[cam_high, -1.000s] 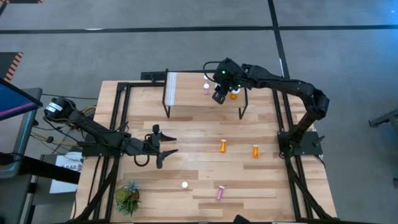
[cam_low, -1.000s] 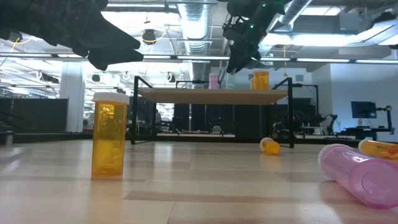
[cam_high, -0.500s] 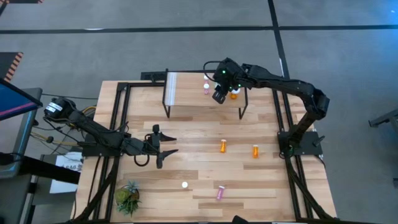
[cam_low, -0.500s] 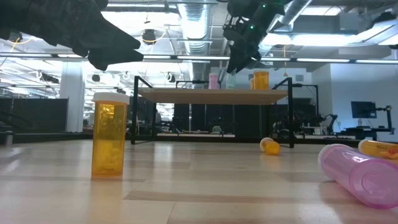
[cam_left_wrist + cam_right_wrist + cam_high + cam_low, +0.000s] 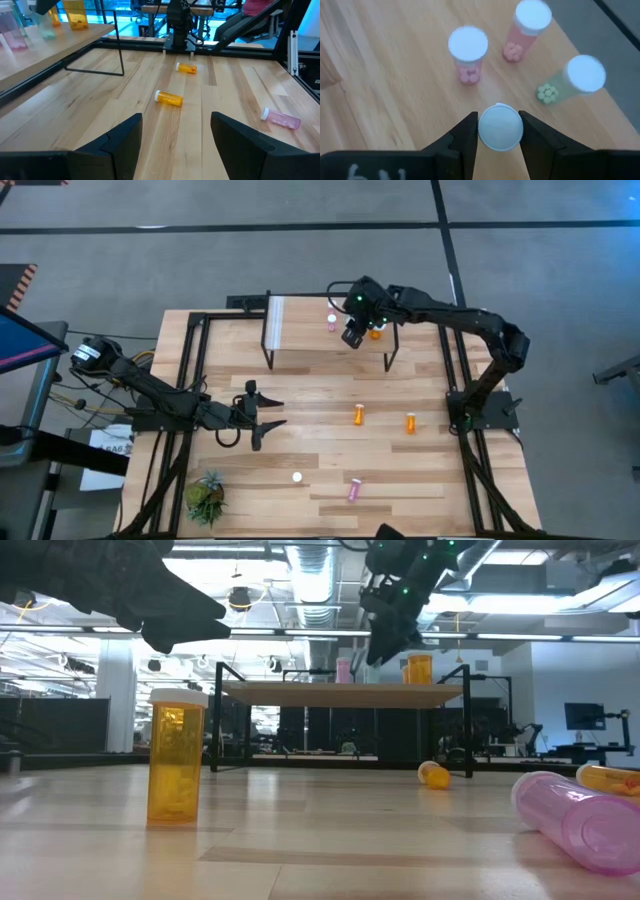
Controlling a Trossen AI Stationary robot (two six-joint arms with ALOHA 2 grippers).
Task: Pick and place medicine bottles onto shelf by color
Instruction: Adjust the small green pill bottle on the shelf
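Over the shelf (image 5: pixel 320 330), I am seeing my right gripper (image 5: pixel 500 131) clasping a white-capped bottle (image 5: pixel 500 127); my left gripper (image 5: pixel 175 137) is hanging spread above the table (image 5: pixel 320 405).

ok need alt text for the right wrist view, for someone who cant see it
Seen from above, the right gripper holds a white-capped bottle between its two dark fingers over the light-wood shelf. Beyond it stand two pink bottles and a teal bottle, each white-capped with pills visible inside.
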